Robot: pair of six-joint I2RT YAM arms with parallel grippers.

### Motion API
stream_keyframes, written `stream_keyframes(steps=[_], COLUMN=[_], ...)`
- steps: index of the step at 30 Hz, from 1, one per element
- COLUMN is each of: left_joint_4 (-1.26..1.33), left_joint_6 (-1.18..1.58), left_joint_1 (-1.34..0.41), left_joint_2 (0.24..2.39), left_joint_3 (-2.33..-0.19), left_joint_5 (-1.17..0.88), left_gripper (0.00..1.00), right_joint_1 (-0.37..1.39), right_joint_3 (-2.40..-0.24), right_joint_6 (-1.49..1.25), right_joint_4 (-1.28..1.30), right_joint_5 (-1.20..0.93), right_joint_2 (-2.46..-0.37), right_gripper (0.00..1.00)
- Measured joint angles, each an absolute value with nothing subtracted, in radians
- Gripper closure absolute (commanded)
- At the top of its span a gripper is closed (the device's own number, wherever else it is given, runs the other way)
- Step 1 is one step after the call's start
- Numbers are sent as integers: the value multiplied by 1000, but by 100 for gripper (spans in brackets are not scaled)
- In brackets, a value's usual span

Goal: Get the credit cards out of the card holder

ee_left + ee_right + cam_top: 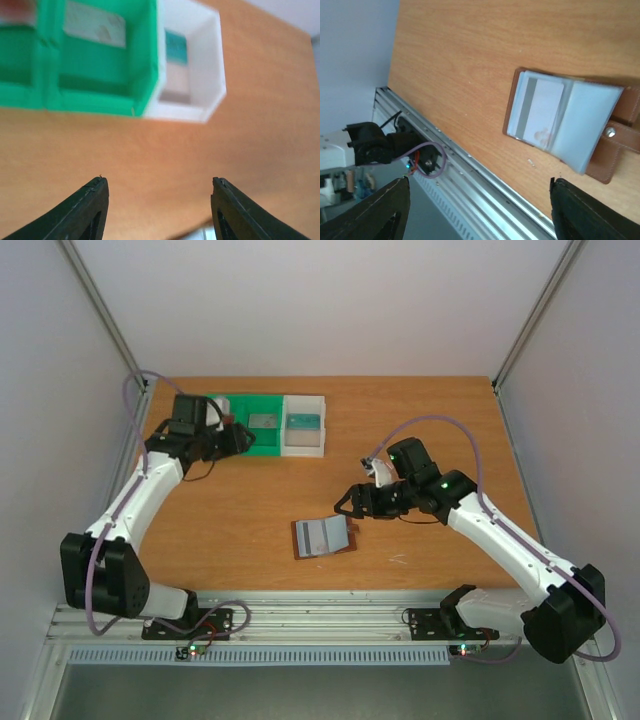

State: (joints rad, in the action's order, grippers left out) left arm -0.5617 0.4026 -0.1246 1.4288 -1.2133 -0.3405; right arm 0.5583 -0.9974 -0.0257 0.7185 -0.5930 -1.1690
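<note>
The wallet (323,536) lies opened on the table (430,420) with its lining up, so its pale card (542,114) can be reached. The right claw (345,504) hangs just beside it, released and empty. The left claw (243,435), also released, is at the green bin (232,403), probably the place for cards taken out. No writing is readable.

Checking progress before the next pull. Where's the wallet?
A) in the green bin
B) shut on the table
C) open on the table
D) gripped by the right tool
C: the wallet lies open on the table, a pale card showing in its sleeve; the right tool is open and holds nothing.
</note>
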Motion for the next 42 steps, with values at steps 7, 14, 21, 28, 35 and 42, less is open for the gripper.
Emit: stream_keyframes(steps=[7,14,21,28,35,42], left_joint_4=[-575,-546,-417,-236,-93,3], left_joint_6=[423,484,591,730,822,862], left_joint_1=[-253,-316,-351,-377,-412,-437], left_joint_2=[1324,1199,1125,1116,1152,1207], left_joint_3=[-1013,-844,-651,-519,-484,-467], left_joint_5=[-426,-484,-533,-558,-580,-588], left_gripper=[46,48,49,50,51,52], right_joint_1=[558,592,641,683,723,731], right_joint_3=[-939,-904,-891,-899,-900,-900], right_joint_6=[-64,-98,-112,-111,-109,-106], right_joint_4=[647,560,487,448,414,374], right_joint_5=[-640,-612,-581,-550,-525,-492], right_joint_2=[-1234,-1327,-1443,-1563,-1659,-1699], right_gripper=[53,63,64,71,77,84])
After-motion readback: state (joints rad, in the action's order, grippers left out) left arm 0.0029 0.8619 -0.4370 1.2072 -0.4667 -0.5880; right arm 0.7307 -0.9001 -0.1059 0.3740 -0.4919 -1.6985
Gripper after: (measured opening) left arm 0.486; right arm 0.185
